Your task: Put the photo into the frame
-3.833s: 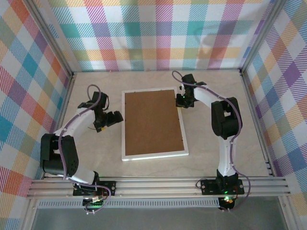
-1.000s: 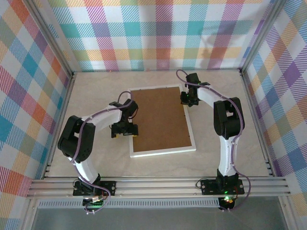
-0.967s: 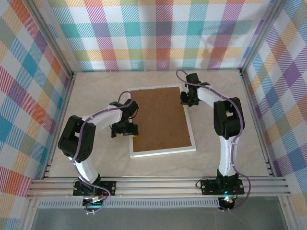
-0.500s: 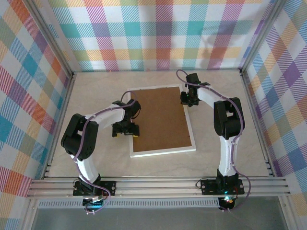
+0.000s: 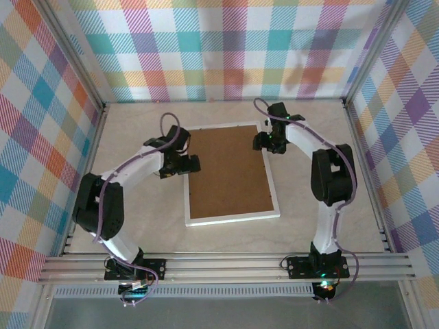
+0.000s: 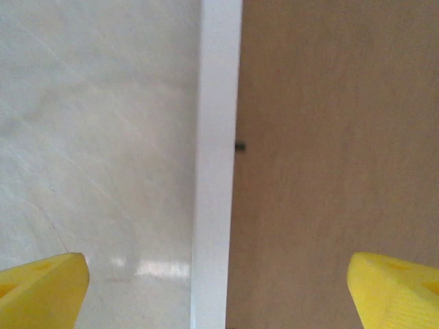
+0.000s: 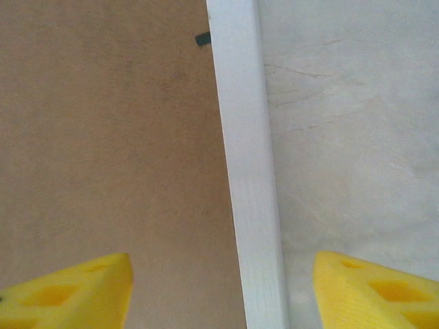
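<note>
The white frame (image 5: 233, 218) lies flat in the middle of the table, back side up, with the brown backing board (image 5: 230, 171) seated in it. The photo is hidden. My left gripper (image 5: 181, 165) hangs open over the frame's left rail (image 6: 216, 171), one yellow fingertip (image 6: 41, 291) above the table and the other over the board (image 6: 329, 137). My right gripper (image 5: 267, 142) is open over the right rail (image 7: 247, 171) near the far corner, its fingertips (image 7: 377, 288) on either side of the rail. A small dark tab (image 6: 240, 146) sits at the board's edge.
Plaid walls (image 5: 41, 123) close in the left, far and right sides. An aluminium rail (image 5: 226, 264) with the arm bases runs along the near edge. Bare pale tabletop (image 5: 130, 219) lies left of the frame, and more of it on the right (image 5: 309, 226).
The right gripper has opened over the frame's right rail. The left gripper has slid toward the far end along the left rail. Earlier, the frame shifted rightward and turned slightly.
</note>
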Controlling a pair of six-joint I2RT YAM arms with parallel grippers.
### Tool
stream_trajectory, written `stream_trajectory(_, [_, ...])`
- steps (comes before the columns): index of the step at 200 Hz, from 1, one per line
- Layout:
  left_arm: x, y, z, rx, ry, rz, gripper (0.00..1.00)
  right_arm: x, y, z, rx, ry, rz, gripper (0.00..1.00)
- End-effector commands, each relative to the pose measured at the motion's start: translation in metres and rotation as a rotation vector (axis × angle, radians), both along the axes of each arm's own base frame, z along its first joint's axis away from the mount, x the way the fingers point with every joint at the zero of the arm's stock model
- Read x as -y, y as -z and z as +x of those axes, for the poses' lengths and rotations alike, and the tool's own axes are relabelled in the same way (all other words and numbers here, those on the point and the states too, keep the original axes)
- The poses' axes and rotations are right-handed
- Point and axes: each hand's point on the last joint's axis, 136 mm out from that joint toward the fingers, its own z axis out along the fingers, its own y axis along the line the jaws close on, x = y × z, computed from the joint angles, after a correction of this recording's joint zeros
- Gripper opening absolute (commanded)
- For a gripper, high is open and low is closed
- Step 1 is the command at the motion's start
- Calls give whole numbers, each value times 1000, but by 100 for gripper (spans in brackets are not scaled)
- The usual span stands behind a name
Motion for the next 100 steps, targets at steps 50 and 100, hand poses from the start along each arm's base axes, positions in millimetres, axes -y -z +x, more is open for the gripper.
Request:
stream_trajectory(50, [-3,16,41,149,-113,-267,100,18,4,-91,-102,-16,32,99])
stream_trajectory(100, [29,39,50,149,-58,-420,99,16,21,-159,-207,-61,88,99])
